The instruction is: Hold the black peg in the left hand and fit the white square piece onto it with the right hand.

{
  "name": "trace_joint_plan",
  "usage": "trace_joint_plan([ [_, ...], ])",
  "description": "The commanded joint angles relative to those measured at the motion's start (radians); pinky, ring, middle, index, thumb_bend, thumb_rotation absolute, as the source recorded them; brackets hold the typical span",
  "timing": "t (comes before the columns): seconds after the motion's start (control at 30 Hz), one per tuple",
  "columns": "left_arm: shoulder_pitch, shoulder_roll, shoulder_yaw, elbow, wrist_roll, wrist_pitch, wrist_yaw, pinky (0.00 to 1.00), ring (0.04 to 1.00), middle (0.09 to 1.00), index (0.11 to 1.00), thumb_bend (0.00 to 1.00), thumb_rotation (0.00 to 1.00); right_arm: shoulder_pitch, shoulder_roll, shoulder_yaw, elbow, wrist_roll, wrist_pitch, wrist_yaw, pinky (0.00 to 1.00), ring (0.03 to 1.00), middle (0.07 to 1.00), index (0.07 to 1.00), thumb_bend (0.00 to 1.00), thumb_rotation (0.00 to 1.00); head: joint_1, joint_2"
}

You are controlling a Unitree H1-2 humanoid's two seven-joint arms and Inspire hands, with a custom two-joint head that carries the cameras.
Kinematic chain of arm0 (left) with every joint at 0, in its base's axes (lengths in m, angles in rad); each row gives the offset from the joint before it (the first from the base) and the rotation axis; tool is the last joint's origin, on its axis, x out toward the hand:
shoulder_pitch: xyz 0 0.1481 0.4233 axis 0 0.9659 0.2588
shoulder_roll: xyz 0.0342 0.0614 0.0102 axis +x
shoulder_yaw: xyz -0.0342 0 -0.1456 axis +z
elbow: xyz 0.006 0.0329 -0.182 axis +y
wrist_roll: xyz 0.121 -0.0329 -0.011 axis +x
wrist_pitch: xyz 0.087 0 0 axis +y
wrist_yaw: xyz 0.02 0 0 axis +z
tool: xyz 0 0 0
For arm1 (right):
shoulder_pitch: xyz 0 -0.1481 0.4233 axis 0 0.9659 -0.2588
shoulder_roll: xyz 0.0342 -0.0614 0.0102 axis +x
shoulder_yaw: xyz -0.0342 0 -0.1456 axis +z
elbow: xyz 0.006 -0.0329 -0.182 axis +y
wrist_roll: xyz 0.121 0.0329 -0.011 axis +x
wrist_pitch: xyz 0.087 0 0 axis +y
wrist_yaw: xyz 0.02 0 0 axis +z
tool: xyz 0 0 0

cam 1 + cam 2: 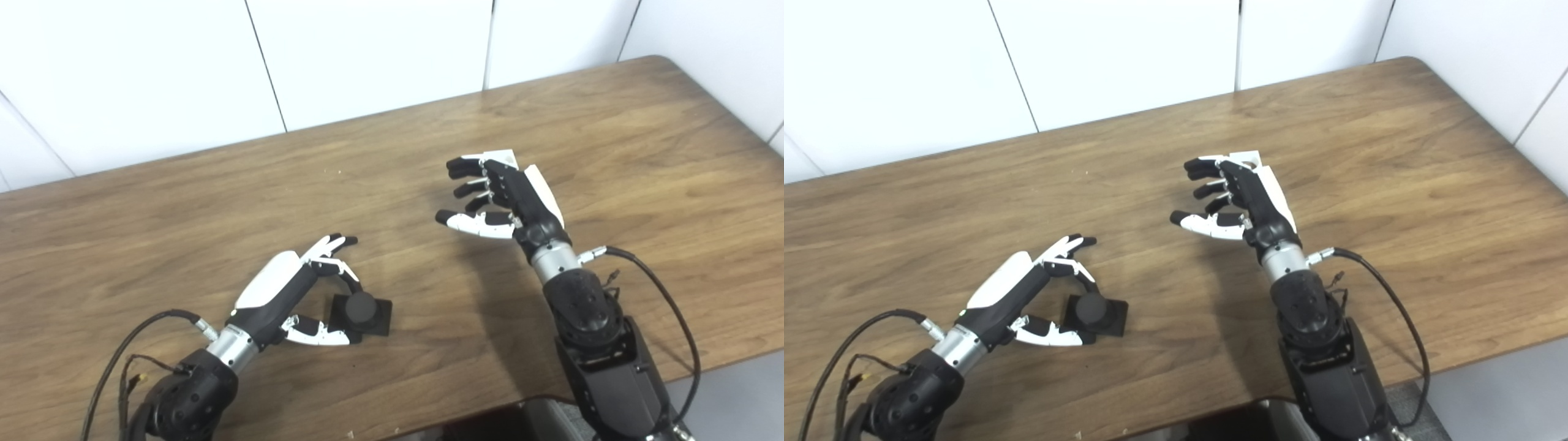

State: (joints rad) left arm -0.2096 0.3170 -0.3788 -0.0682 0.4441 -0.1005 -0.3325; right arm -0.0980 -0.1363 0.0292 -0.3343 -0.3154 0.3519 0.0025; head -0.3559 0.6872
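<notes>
left hand (288,294) thumb and index finger around peg (360,309), lower centre | right hand (502,199) curled, piece (503,158) behind fingers, hold unclear | peg looked rigid, light: grip base

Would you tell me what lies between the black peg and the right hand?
Only bare table: nothing between the black peg and the right hand, clear in both eye views.

Peg (360,311) near-left on table (643,141); square piece (503,158) behind right hand (511,199)
</notes>
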Motion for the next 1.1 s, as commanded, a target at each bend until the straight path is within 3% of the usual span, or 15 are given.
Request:
trace_joint_plan([
  [0.0,0.006,0.02,-0.003,-0.002,-0.001,0.012,-0.031,0.86,1.0,0.965,0.491,0.52,0.06,-0.071,-0.048,0.002,0.003,-0.045,-0.084,-0.016,0.5,0.633,0.724,0.692,0.58,0.07,-0.001,0.0],
  [0.17,0.014,0.02,-0.002,0.002,-0.001,0.003,-0.024,0.85,1.0,0.96,0.49,0.52,0.06,-0.121,-0.097,0.0,0.022,-0.115,-0.085,-0.031,0.56,0.667,0.717,0.679,0.61,0.11,-0.005,0.002],
  [0.37,0.014,0.026,0.003,-0.001,-0.008,0.011,-0.031,0.85,1.0,0.96,0.491,0.52,0.05,-0.191,-0.179,-0.004,0.04,-0.22,-0.053,-0.012,0.71,0.79,0.791,0.695,0.6,0.2,-0.01,0.002],
  [0.63,0.011,0.029,0.006,-0.002,-0.011,0.005,-0.032,0.84,1.0,0.961,0.491,0.52,0.05,-0.263,-0.285,0.007,0.091,-0.278,-0.018,0.067,0.69,0.893,0.902,0.756,0.61,0.3,-0.013,0.005],
  [0.77,0.009,0.029,0.007,0.0,-0.009,0.004,-0.03,0.85,1.0,0.959,0.491,0.52,0.05,-0.305,-0.341,0.022,0.154,-0.3,-0.021,0.108,0.69,0.902,0.912,0.761,0.61,0.35,-0.01,0.007],
  [1.07,0.001,0.031,-0.002,0.031,0.008,0.007,-0.033,0.87,1.0,0.965,0.491,0.52,0.06,-0.374,-0.383,0.045,0.26,-0.32,-0.029,0.135,0.7,0.893,0.904,0.752,0.64,0.34,-0.014,0.003],
])
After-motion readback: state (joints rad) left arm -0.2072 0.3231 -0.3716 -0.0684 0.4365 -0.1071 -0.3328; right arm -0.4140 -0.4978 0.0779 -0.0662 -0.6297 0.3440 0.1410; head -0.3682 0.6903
